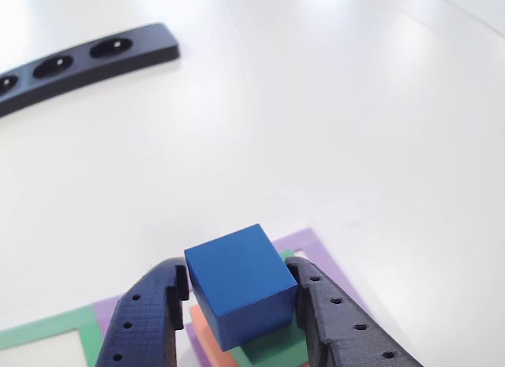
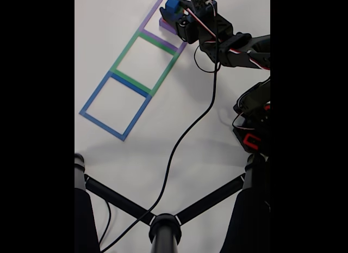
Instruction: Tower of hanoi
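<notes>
1. Two dark fingers of the jaws (image 1: pixel 241 292) are at opposite corners of the blue cube (image 1: pixel 241 284), so the jaws are not closed flat on its side faces.
2. Directly beneath the jaws, an orange block (image 1: pixel 207 333) and a green block (image 1: pixel 278 351) are peeking out from under the blue cube; whether the cube is resting on them or hanging just above cannot be told.
3. Below and around the jaws, the purple square outline (image 1: pixel 316 252) is lying on the white tabletop (image 1: pixel 316 106), with a green outline (image 1: pixel 47 327) joining it to the left in the other view.
4. Beyond the jaws, well apart, a black strip with round holes (image 1: pixel 87 59) is lying on the tabletop.
5. In the fixed view, the jaws are sitting at the purple end of a row of three outlines, with the green one next and the blue outline (image 2: pixel 115 105) farthest from them.
6. The grip is looking shallow and skewed on the cube, so a quick lift could be letting it twist or slip out.
7. A sideways move before enough height is gained could be dragging the lower blocks and toppling the stack.
8. Releasing off-centre could be leaving the cube overhanging and falling.
</notes>
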### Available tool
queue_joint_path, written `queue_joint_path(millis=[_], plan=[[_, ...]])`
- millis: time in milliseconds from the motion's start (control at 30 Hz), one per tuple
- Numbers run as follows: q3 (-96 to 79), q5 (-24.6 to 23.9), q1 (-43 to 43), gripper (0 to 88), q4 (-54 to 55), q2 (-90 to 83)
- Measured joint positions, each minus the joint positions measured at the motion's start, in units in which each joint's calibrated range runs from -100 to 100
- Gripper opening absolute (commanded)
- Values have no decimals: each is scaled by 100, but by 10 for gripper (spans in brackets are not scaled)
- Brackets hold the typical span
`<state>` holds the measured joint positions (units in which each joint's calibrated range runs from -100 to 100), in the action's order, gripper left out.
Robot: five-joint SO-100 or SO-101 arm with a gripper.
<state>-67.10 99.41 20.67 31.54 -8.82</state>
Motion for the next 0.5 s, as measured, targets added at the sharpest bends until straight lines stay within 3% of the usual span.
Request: queue_joint_path(millis=[500], plan=[[0,0,0,29,0,-51]])
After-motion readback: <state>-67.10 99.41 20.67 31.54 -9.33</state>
